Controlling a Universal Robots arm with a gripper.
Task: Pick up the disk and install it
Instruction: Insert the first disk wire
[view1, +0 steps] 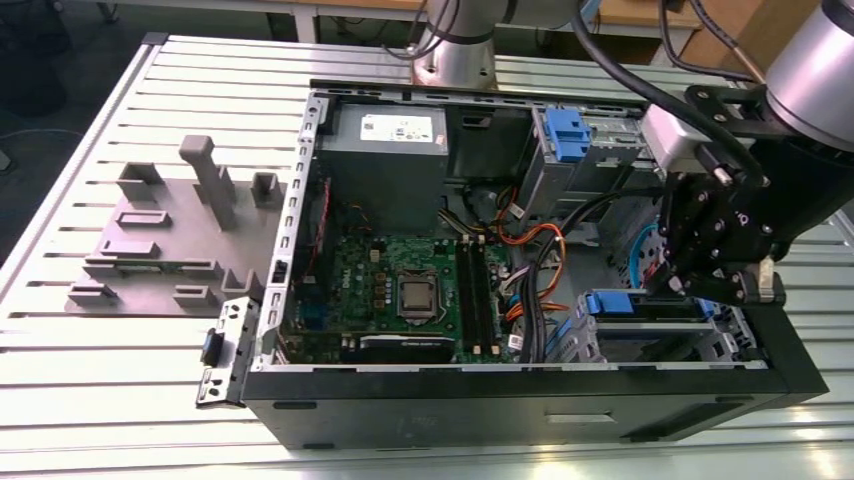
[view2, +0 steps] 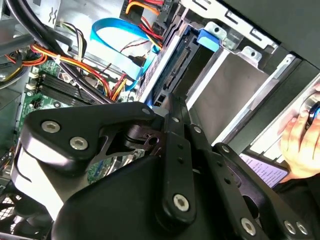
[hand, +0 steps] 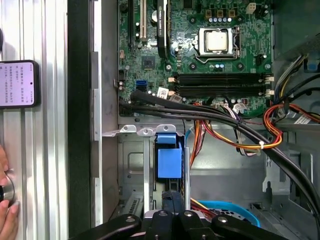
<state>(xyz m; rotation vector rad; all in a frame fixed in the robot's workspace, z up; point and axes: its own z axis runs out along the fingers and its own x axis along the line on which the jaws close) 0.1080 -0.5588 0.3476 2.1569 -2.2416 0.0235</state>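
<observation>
Reaching into the open computer case (view1: 534, 400), the claw (hand: 170, 199) is shown with its fingers drawn together into one black tip, clenched rather than spread; whether anything is pinched between them cannot be told. The tip is set at the upturned edge of the disk (hand: 169, 159), which is stood on edge in a slot of the metal drive cage (hand: 131, 167), its blue carrier tab at the end toward the motherboard (hand: 200, 55); contact cannot be confirmed. The cage is found in the case's near corner at the exterior view's right. Beside the cage a curled blue ribbon cable (view2: 116, 34) and bundled orange, yellow and black wires (hand: 250, 135) are seen. A second blue-tabbed drive (view1: 567, 135) is mounted at the far side of the case, next to the grey power supply box (view1: 387, 145). The case is rested on a slatted metal bench (view1: 120, 390), where a grey fixture (view1: 167, 235) is placed at the exterior view's left. Outside the case wall a phone (hand: 18, 84) is laid on the bench, with a person's hand (hand: 6, 202) near it.
</observation>
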